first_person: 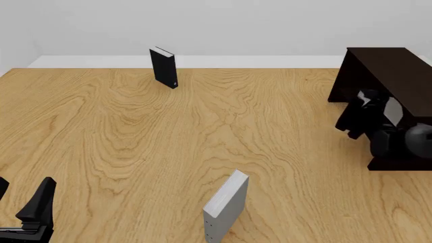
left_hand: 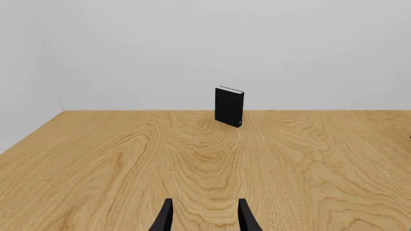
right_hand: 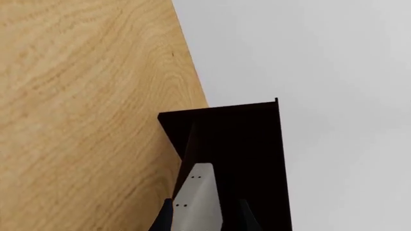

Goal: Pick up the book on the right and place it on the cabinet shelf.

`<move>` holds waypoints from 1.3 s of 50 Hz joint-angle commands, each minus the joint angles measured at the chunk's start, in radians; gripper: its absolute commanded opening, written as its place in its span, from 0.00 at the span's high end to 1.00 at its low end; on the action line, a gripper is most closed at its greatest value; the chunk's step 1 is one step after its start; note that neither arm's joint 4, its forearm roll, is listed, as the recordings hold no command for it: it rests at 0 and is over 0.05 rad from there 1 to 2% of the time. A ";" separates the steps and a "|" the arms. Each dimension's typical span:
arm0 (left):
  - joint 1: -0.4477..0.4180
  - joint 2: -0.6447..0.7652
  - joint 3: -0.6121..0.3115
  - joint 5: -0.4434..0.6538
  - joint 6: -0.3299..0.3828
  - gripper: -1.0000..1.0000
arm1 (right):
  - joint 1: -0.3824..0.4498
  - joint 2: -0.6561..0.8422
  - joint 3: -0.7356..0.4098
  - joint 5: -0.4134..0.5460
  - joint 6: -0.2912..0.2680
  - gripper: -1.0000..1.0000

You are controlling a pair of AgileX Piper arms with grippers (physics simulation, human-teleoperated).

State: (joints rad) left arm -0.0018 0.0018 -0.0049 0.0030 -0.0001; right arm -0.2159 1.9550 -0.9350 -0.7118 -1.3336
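My right gripper [right_hand: 204,214] is open around the book [right_hand: 198,195], a light grey slab that points into the very dark cabinet shelf [right_hand: 247,144]. In the front view the right gripper [first_person: 370,115] and the book [first_person: 393,111] are at the open side of the cabinet shelf [first_person: 388,68], at the table's right edge. Whether the book rests on a board I cannot tell. My left gripper [left_hand: 204,215] is open and holds nothing. It hovers low over the table at the near left [first_person: 20,196].
Another grey book [first_person: 226,206] with small dark dots on its edge stands upright near the front middle of the wooden table [first_person: 135,142]. A black book [first_person: 164,67] [left_hand: 229,106] stands upright at the far middle. A grey wall runs behind the table.
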 commanded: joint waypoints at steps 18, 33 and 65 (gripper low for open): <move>0.000 0.000 0.000 0.000 0.000 0.00 | -0.081 -0.040 0.068 -0.026 0.007 0.00; 0.000 0.000 0.000 0.000 0.000 0.00 | -0.122 -0.028 0.092 -0.025 -0.001 0.00; 0.000 0.000 0.000 0.000 0.000 0.00 | -0.126 -0.051 0.062 0.030 -0.030 0.00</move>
State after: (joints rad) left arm -0.0017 0.0018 -0.0049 0.0031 -0.0003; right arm -0.2613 1.9138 -0.8692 -0.7217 -1.3791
